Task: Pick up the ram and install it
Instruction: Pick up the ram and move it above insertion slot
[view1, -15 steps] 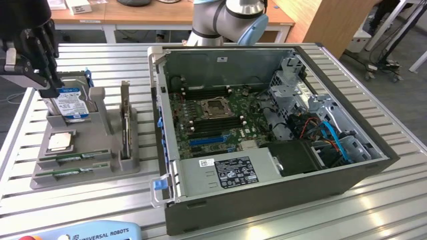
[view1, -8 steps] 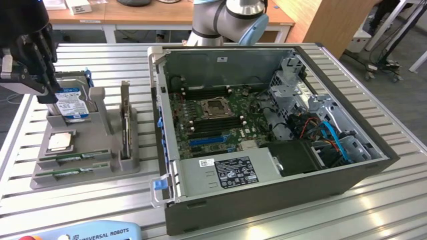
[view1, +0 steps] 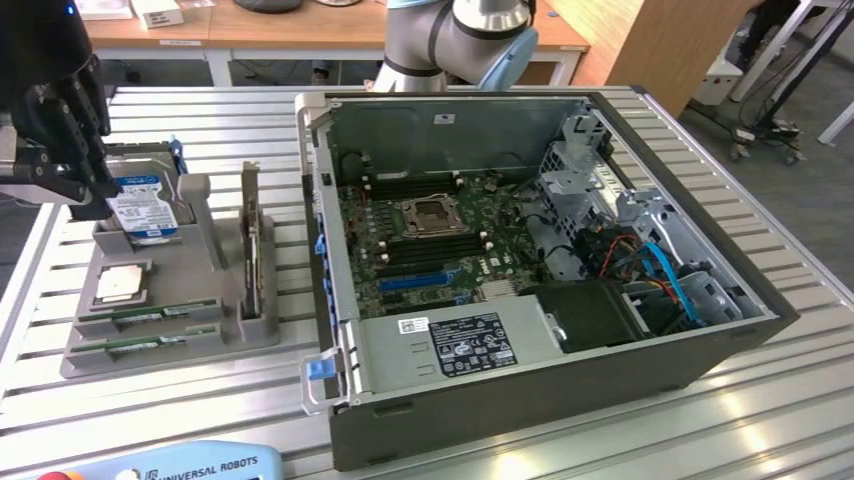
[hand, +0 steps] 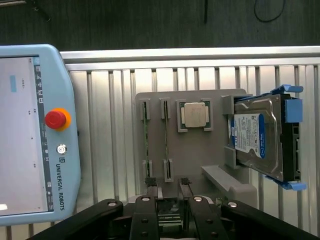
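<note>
**Exterior view:** the pincer hangs high over the RAM-stick side of the grey holder. Beside the processor, the inner RAM stick and the outer RAM stick lie slotted along the holder's near edge, uncovered. The open computer case stands just beside, on the table.

**Wrist view:** the pincer's fingers stand apart and empty, just off the sticks' ends. A teach pendant lies alongside the holder.
</note>
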